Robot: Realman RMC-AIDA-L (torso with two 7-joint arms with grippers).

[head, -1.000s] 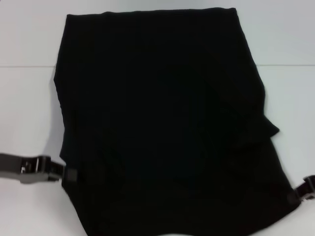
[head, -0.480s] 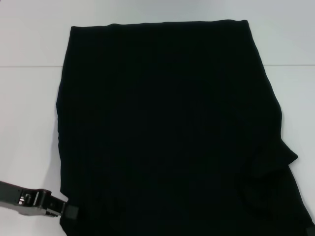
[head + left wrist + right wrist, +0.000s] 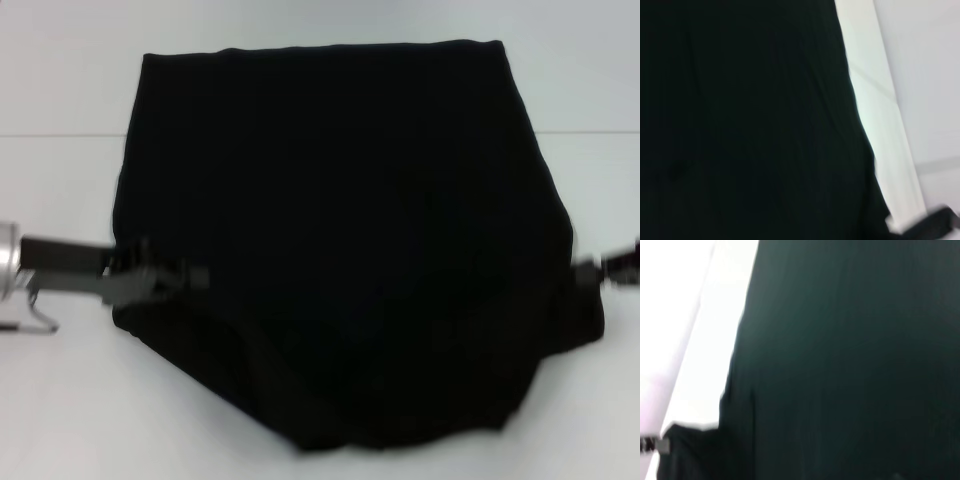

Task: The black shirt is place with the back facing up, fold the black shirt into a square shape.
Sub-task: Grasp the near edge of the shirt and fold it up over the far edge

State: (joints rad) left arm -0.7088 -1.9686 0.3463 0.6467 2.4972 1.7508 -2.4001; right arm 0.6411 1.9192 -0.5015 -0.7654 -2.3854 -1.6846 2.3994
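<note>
The black shirt (image 3: 340,220) lies on the white table (image 3: 60,90), its far edge flat and straight. Its near part hangs up off the table and sags in a rounded fold toward me. My left gripper (image 3: 185,276) is at the shirt's left edge, shut on the cloth. At the shirt's right edge my right gripper (image 3: 592,272) pinches the other side, mostly cut off by the picture's border. Black fabric (image 3: 740,120) fills most of the left wrist view, and the same cloth (image 3: 850,360) fills the right wrist view.
Bare white table surrounds the shirt on the left, right and far sides. A thin seam line (image 3: 60,134) crosses the table behind the shirt's upper third. A strip of pale table (image 3: 880,110) shows beside the cloth in the left wrist view.
Both grippers have risen from the shirt's near corners and moved away from me, carrying the near hem up and over. The near part now hangs in a sagging fold.
</note>
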